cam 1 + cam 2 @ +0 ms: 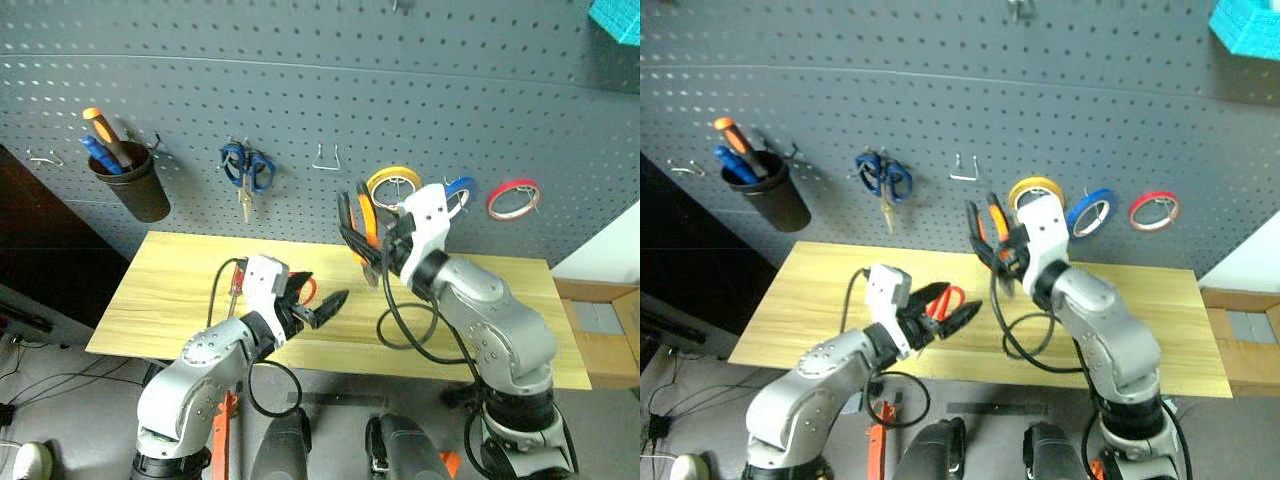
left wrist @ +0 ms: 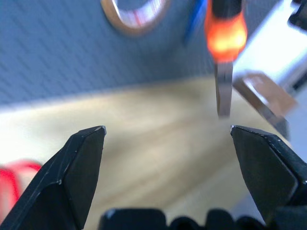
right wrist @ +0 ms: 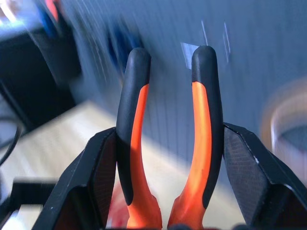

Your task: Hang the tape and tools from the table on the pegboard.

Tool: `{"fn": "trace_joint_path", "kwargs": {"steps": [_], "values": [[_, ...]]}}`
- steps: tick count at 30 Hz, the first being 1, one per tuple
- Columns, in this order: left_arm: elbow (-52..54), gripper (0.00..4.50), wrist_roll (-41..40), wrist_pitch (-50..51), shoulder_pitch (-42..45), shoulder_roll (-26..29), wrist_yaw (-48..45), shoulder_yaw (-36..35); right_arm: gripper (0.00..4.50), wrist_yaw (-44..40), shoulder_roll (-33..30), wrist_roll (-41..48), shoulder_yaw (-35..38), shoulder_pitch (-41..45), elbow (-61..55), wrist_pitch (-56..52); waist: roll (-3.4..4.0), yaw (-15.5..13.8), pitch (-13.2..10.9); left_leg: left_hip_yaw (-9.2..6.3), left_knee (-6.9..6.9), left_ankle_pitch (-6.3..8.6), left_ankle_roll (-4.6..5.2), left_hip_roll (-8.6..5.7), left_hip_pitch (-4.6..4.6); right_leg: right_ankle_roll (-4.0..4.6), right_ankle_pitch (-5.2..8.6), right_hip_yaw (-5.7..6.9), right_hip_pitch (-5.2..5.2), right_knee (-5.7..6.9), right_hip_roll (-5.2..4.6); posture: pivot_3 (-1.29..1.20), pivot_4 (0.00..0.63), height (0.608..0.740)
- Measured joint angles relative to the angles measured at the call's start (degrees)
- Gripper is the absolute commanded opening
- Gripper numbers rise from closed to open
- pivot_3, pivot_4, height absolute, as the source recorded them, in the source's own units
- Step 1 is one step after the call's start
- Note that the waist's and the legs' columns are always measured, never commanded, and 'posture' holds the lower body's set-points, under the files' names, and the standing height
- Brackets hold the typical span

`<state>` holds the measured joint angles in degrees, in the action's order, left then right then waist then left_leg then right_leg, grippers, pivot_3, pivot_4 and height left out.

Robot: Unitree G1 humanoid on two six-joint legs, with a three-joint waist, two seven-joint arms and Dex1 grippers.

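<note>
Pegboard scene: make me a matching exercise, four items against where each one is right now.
Items:
1. pliers
2. red scissors
3. blue tape
4. screwdriver

Places:
A. hanging on the pegboard
B. lying on the table beside the left arm
C. clamped in the right gripper
D. on the table near the open left gripper

Pairs: 1-C, 2-D, 3-A, 4-B

Orange-and-black pliers (image 3: 168, 143) stand out against the dark grey pegboard (image 1: 200, 90), dotted with rows of small holes. On it hang yellow tape (image 1: 393, 181), blue tape (image 1: 1090, 211) with a white inner rim, red-pink tape (image 1: 514, 198) and blue-looped scissors (image 1: 246, 170). Red scissor loops (image 1: 945, 300) lie on the light, grained wooden table (image 1: 180, 290).
</note>
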<state>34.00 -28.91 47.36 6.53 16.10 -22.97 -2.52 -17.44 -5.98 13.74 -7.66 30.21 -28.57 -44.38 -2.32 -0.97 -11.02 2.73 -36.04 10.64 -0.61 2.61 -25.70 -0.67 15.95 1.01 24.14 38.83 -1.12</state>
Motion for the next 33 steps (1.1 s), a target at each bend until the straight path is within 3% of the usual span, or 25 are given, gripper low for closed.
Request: {"fn": "trace_joint_path", "kwargs": {"steps": [3, 8, 14, 21, 33], "values": [[0.2, 4.5, -0.2, 0.8, 2.9, -0.1, 2.5, -0.8, 2.74, 0.1, 0.9, -1.7, -0.9, 3.5, 5.7, 6.1, -0.43, -0.6, 0.9, 0.03, -0.03, -0.03, 0.05, -0.03, 0.05, 0.06, -0.06, -0.02, -0.06, 0.01, 0.0, 0.15, 0.089, 0.74], [-5.0, 4.5, 1.3, -0.7, 14.6, -1.8, 6.3, -0.9, 2.74, 2.3, 2.3, -6.5, 1.0, 20.3, 31.0, 23.9, -0.42, -0.6, 0.9, 0.1, 0.0, -0.33, 0.25, 0.0, 0.15, 0.35, -0.47, -0.06, -0.08, 0.04, 0.09, 0.18, 0.129, 0.74], [-15.5, 4.5, 5.4, -5.9, 20.4, -2.3, 6.6, 0.5, 2.74, 4.1, 4.1, -8.6, 3.5, 30.2, 50.5, 38.8, -0.38, -0.8, 0.6, 0.26, 0.22, -0.3, 0.23, 0.04, 0.17, 0.54, -0.56, -0.2, 0.0, 0.03, 0.01, 0.19, 0.175, 0.74], [-18.5, 4.5, 7.0, -8.7, 20.8, -2.4, 5.4, 1.8, 2.74, 5.9, 5.4, -9.1, 4.4, 32.3, 58.7, 46.3, -0.2, -0.9, -0.1, 0.24, 0.28, -0.24, 0.13, 0.1, 0.15, 0.6, -0.48, -0.18, 0.03, 0.04, -0.05, 0.2, 0.208, 0.74], [-18.9, 4.5, 7.4, -8.9, 20.1, -2.5, 4.8, 2.2, 2.74, 8.7, 7.8, -9.2, 5.7, 32.5, 61.2, 50.7, 0.06, -0.9, -0.9, 0.15, 0.24, -0.24, 0.13, 0.09, 0.15, 0.6, -0.48, -0.12, 0.02, 0.13, -0.07, 0.21, 0.222, 0.74]]}}
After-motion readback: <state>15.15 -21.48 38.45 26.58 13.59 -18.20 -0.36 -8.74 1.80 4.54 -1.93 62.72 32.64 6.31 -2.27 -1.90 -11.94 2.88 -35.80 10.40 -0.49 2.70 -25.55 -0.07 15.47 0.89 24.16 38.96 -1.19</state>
